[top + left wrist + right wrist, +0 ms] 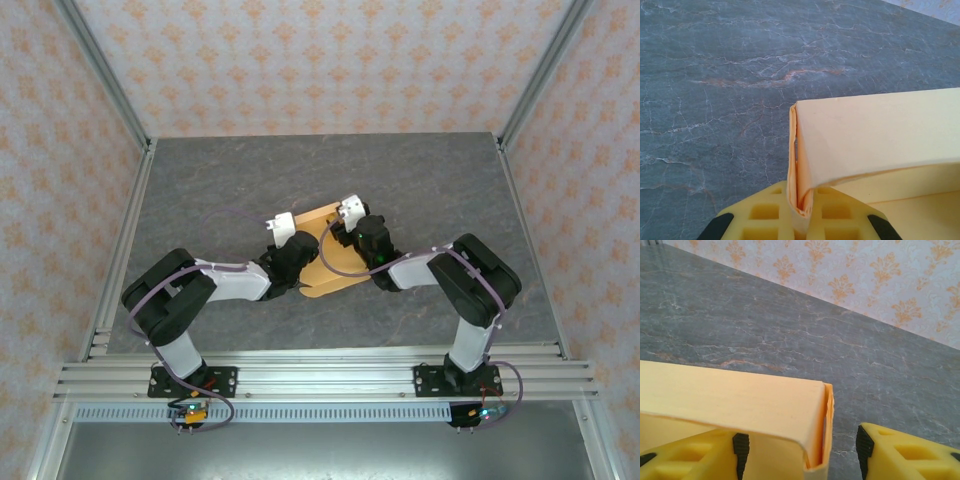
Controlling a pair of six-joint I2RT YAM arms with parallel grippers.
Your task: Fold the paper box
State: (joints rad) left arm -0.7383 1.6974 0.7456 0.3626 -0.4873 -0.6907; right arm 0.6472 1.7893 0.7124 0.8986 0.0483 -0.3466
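Paper box [330, 278] on table [200, 200] overhead, up close left hand [800, 215] clamped on wall, right hand [802, 450] apart astride corner

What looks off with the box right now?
The paper box wall isn't flat: its folded-over flap bows out and the corner layers gape where the left gripper pinches them. The right gripper, open, straddles the other corner.

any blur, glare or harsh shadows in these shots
Top view: even, soft light, sharp throughout, no hard shadows on the table. Left wrist view: the box looks pale and a little soft up close, while the table's veins are crisp. Right wrist view: the box's near edge is soft, no glare, and the table behind it is clear.
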